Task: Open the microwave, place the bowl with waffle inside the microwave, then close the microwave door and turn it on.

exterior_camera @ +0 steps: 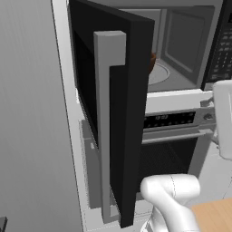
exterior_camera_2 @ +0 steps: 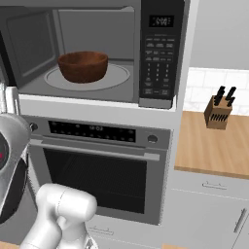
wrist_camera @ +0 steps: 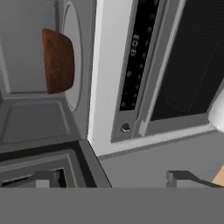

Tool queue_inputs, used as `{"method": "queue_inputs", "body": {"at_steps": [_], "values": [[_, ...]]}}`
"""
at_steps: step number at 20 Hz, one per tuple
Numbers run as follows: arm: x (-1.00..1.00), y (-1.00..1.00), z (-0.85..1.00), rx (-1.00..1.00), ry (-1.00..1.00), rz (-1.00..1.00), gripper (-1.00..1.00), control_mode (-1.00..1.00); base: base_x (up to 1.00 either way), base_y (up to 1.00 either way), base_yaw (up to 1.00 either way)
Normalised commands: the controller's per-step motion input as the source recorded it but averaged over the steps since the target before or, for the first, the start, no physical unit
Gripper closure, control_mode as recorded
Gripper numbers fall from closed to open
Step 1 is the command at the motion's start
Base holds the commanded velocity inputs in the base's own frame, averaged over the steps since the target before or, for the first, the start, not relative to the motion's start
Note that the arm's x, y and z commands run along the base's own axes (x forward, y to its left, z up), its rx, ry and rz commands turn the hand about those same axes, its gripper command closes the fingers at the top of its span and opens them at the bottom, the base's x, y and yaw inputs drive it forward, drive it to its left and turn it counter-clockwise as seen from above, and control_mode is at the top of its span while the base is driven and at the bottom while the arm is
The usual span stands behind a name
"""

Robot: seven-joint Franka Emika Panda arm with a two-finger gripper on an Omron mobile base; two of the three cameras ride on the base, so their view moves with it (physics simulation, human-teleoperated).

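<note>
In the left base view the microwave door (exterior_camera: 113, 118) stands swung wide, its edge toward the camera and its long grey bar handle (exterior_camera: 106, 122) running down the front. Right of the door lies the grey cavity of the microwave (exterior_camera: 181, 45), with a sliver of reddish-brown showing just past the door's edge. Below it sits the steel oven (exterior_camera: 176, 136) with its horizontal handle.

In the right base view the bowl with waffle (exterior_camera_2: 83, 66) rests on the round turntable (exterior_camera_2: 116, 77) inside the open cavity (the waffle itself cannot be made out). To its right is the black keypad strip (exterior_camera_2: 158, 53), and farther right a wooden surface (exterior_camera_2: 209, 146) carries a knife block (exterior_camera_2: 219, 113).

In the hand view, which is rolled sideways, the bowl appears at upper left. The end effector (wrist_camera: 113, 177) is at the bottom, its two fingertips (wrist_camera: 177, 176) spread wide apart with nothing between them.
</note>
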Motion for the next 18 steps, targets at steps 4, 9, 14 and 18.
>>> {"method": "queue_inputs", "body": {"at_steps": [4,9,14,18], "values": [[-0.28,0.54,0.00,-0.08,0.00,-0.02,1.00,-1.00,0.00,0.00,0.00],[-0.30,0.37,0.00,-0.02,0.00,-0.04,1.00,-1.00,0.00,0.00,0.00],[-0.97,0.37,0.00,-0.09,-0.16,0.00,1.00,-1.00,0.00,0.00,0.00],[-0.79,0.45,0.00,-0.11,-0.16,-0.07,1.00,-1.00,0.00,0.00,0.00]]}}
